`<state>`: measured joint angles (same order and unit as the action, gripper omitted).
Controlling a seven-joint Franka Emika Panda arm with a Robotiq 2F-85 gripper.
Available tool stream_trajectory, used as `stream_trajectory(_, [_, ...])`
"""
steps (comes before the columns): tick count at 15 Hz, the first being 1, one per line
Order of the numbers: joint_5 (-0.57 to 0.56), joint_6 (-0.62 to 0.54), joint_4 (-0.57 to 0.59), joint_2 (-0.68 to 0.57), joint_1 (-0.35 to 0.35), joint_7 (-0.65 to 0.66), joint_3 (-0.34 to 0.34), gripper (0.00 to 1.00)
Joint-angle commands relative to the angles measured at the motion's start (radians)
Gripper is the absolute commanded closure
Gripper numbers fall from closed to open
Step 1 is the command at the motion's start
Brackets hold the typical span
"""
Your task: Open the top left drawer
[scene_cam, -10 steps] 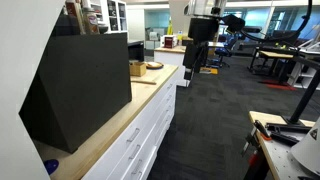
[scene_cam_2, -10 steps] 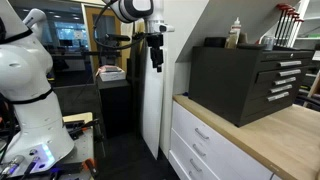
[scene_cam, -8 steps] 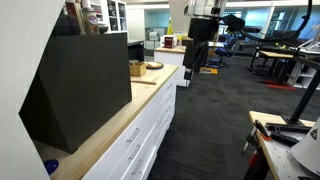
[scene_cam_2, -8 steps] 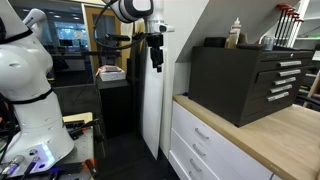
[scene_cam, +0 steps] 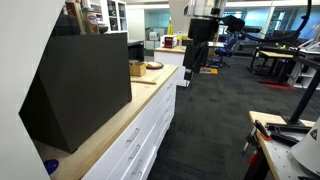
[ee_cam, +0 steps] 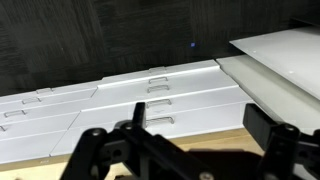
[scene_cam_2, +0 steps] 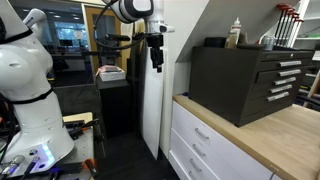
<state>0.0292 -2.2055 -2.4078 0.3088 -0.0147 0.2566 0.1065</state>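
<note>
The white cabinet has drawer fronts with slim silver bar handles under a wooden countertop [scene_cam_2: 260, 140]. The top left drawer [scene_cam_2: 199, 129] is the shallow one just under the counter, beside the tall white panel [scene_cam_2: 160, 100]. It looks shut. It also shows in the wrist view [ee_cam: 195, 113], next to the counter's edge. My gripper [scene_cam_2: 156, 64] hangs in the air above and beyond that end of the counter, well apart from the drawer. In an exterior view my gripper [scene_cam: 188, 76] points down. In the wrist view its jaws [ee_cam: 200, 128] are wide open and empty.
A large black tool chest [scene_cam_2: 245, 80] stands on the counter, with bottles on top of it. A small box lies at the counter's far end. Dark carpet [scene_cam: 220, 120] lies in front of the cabinet. A white robot body [scene_cam_2: 25, 90] stands to one side.
</note>
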Motion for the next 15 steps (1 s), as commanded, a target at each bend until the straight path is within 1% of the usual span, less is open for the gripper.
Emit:
stream_trajectory(1, [-0.037,-0.024,0.007,-0.036,0.002,-0.034,-0.017,0.0])
stream_trajectory(3, [-0.054,-0.033,0.017,-0.071,0.001,-0.075,-0.03,0.0])
stream_trajectory(8, [-0.108,-0.123,0.054,-0.204,0.003,-0.275,-0.071,0.0])
stream_trajectory(12, [-0.138,-0.181,0.132,-0.345,-0.001,-0.408,-0.095,0.0])
stream_trajectory(15, [-0.144,-0.191,0.216,-0.453,-0.007,-0.488,-0.105,0.0])
